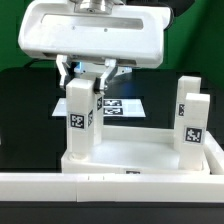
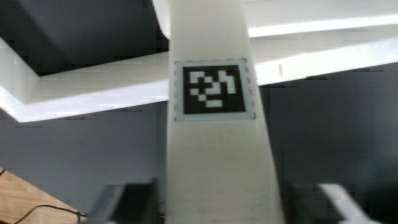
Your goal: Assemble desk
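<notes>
Showing the desk partly built: the wide white slab [image 1: 140, 160] lies flat on the black table [image 1: 20, 100], just behind the long white rail [image 1: 110, 187] at the front edge, with 4 legs in plain sight standing upright on it. 2 legs rise one behind the other on the exterior view's left; a third leg [image 1: 190, 120] stands at the corner on the exterior view's right, and the fourth shows just behind it. The marker board [image 1: 125, 104] lies flat on the table beyond the slab.

The gripper [image 1: 88, 74] sits over the top of one of the left-hand legs, 1 finger on each side of it. In the wrist view the same leg [image 2: 214, 90] runs between the 2 fingertips [image 2: 125, 198], with a thin dark gap visible on each side, so the jaws look slightly parted around the leg rather than clamped on it; whether a light touch remains cannot be told.

Risks, as judged from this state:
1. If the leg is not fully seated in its socket, release may leave it loose or leaning.
2. If a finger drags on the leg during retreat, it could pull the leg askew or out.
3. A sideways retreat could shift the slab against the rail.
</notes>
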### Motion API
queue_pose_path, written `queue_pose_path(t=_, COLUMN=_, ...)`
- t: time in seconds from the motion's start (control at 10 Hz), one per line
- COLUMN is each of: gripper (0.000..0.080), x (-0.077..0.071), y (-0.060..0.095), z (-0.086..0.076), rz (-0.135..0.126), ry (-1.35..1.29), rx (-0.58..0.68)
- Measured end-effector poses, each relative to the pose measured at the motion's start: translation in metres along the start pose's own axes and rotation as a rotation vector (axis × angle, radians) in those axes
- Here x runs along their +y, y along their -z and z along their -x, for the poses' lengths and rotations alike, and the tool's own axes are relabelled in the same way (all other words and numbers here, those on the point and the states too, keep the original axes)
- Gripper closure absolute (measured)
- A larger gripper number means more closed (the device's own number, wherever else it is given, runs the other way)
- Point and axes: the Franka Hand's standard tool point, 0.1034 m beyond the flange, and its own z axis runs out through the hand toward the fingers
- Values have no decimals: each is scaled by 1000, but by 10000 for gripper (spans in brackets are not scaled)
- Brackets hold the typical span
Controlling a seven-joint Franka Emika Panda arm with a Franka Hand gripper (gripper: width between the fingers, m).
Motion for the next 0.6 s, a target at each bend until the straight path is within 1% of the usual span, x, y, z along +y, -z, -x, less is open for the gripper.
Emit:
queue_pose_path(t=0.1, gripper=234, x=0, y=0, z=0, rz=0, ry=0, rx=0)
queue_pose_path(t=0.2, gripper=173, x=0, y=0, z=0, rz=0, ry=0, rx=0)
queue_pose_path(t=0.6, gripper=151, x=0, y=0, z=0, rz=0, ry=0, rx=0)
